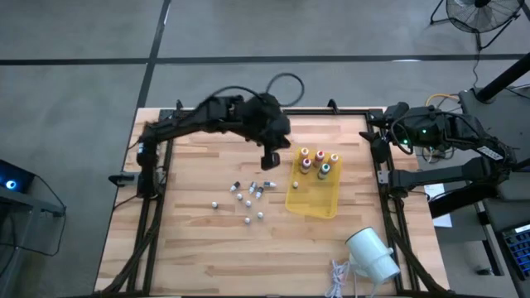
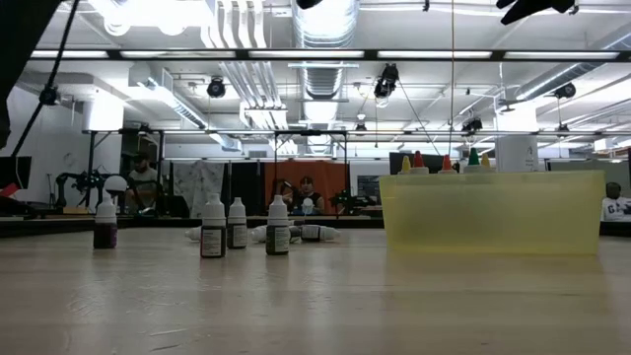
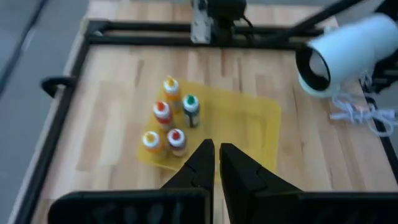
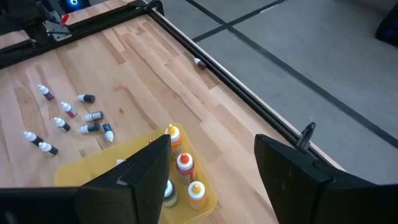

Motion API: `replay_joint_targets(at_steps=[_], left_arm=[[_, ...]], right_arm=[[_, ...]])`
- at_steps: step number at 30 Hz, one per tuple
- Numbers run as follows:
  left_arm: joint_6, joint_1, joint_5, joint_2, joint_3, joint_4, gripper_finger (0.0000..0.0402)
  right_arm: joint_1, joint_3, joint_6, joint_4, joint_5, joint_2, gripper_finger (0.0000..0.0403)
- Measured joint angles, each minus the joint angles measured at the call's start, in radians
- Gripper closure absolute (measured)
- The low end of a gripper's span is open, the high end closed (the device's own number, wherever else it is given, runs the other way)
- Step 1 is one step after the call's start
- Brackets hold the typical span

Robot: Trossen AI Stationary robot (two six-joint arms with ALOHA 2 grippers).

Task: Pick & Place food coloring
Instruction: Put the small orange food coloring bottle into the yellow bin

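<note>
- Broadly, the wooden tabletop (image 1: 207,248) carries everything, and the yellow tray (image 1: 319,203) serves as the landmark.
- A big white cylinder (image 1: 373,255) lies on its side near the tray's front corner, with a white cable (image 1: 339,277) just beside it.
- Hovering over the tabletop just beside the tray's back left corner, the left pincer (image 3: 216,167) has its jaws pressed together on nothing visible.
- Parked just inside the tabletop edge on the tray's right, the right pincer (image 4: 211,168) stands wide and empty.
- Five colour-topped food coloring bottles (image 1: 317,162) stand upright in a cluster at the back end of the tray; in the left wrist view they sit just ahead of the shut fingertips.
- About nine tiny vials (image 1: 248,194) are scattered on the bare wood left of the tray, some upright, some lying flat; they sit below and in front of the left pincer, apart from it.
- Risk, as I judge it: a descent with jaws shut would knock a vial over or roll it away instead of gripping it.
- Lying vials may slip between the fingertips, and a low pass near the tray could topple the crowded bottles.
</note>
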State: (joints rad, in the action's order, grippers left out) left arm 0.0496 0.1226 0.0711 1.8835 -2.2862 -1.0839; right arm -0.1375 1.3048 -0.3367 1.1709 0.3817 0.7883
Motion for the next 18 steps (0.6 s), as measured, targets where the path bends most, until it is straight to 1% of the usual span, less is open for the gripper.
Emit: replay_joint_targets(at_steps=[2,4,7,9,12,16,18], left_arm=[[-0.004,0.01,0.0,-0.052,0.064,0.049,0.0402],[-0.011,0.022,0.002,-0.102,0.154,0.124,0.0402],[-0.046,0.049,0.002,-0.192,0.338,0.256,0.0402],[-0.095,0.076,-0.023,-0.249,0.476,0.379,0.0402],[-0.212,0.114,-0.071,-0.312,0.664,0.585,0.0401],[-0.288,0.158,-0.138,-0.359,0.863,0.785,0.0401],[-0.295,0.18,-0.166,-0.362,0.94,0.842,0.0401]], right_arm=[[0.0,0.0,0.0,0.0,0.0,0.001,0.0181],[0.0,0.0,-0.001,0.0,0.0,0.001,0.0181],[0.0,-0.001,-0.003,0.0,0.0,0.0,0.0181],[0.0,-0.001,-0.004,-0.001,0.001,0.0,0.0181],[0.0,-0.001,-0.004,-0.002,0.004,0.001,0.0181],[0.0,-0.002,-0.004,-0.003,0.009,0.006,0.0181],[-0.001,-0.002,-0.003,-0.002,0.01,0.007,0.0181]])
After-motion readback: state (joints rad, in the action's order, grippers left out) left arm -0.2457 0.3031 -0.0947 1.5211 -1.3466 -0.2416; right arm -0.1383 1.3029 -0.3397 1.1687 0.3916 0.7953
